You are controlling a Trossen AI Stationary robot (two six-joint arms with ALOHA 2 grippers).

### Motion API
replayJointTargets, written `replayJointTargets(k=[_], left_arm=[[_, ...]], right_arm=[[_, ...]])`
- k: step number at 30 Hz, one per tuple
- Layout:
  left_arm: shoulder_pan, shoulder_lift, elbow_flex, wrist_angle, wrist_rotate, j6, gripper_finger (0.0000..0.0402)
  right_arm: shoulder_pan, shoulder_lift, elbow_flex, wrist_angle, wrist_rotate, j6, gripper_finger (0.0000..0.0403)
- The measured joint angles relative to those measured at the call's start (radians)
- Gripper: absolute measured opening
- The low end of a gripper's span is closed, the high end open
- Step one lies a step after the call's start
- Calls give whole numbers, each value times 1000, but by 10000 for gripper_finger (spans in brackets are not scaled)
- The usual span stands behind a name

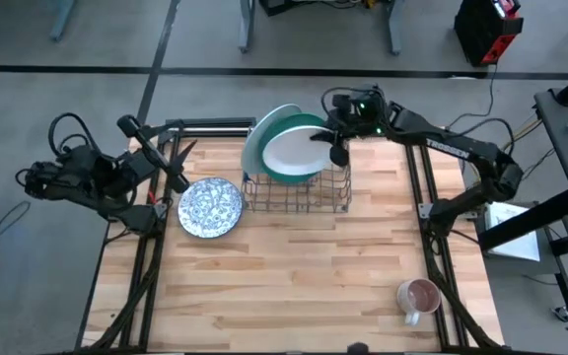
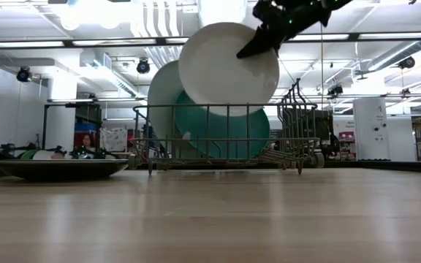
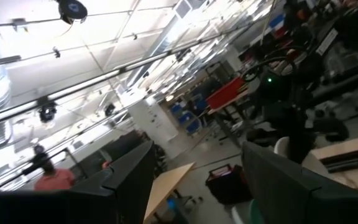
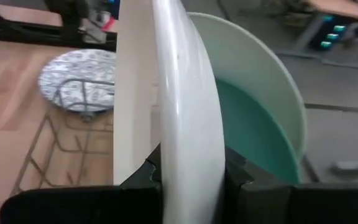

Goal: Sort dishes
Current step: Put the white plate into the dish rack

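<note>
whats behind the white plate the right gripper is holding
Behind the white plate stand the dark teal-green plate and the pale mint plate, both in the wire rack. Much of each is covered by the plate in front of it.

Glossy dishes, thin metal wire and pale wood in front of you.
Your white plate (image 4: 188,118) looks smooth and glazed, its rim catching the light; the pale mint plate (image 4: 260,81) and the teal-green plate (image 4: 250,134) behind it show the same smooth sheen. The speckled dish (image 1: 211,207) carries a fine blue-and-white pattern. The rack (image 2: 218,142) is thin grey metal wire. Your desk (image 1: 294,276) is light wood in matt, visibly grained planks.
</note>
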Motion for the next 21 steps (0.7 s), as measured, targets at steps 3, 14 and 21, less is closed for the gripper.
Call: replayJointTargets(k=[3,14,21], left_arm=[[31,0,0,-9,0,9,229],[97,1,-2,-56,0,1,229],[99,1,-2,-79,0,-16,229]], right_arm=[[-44,50,31,-17,-89,-27,45],[-117,186,162,-154,-324,-344,45],[-117,233,195,-173,-350,-451,45]])
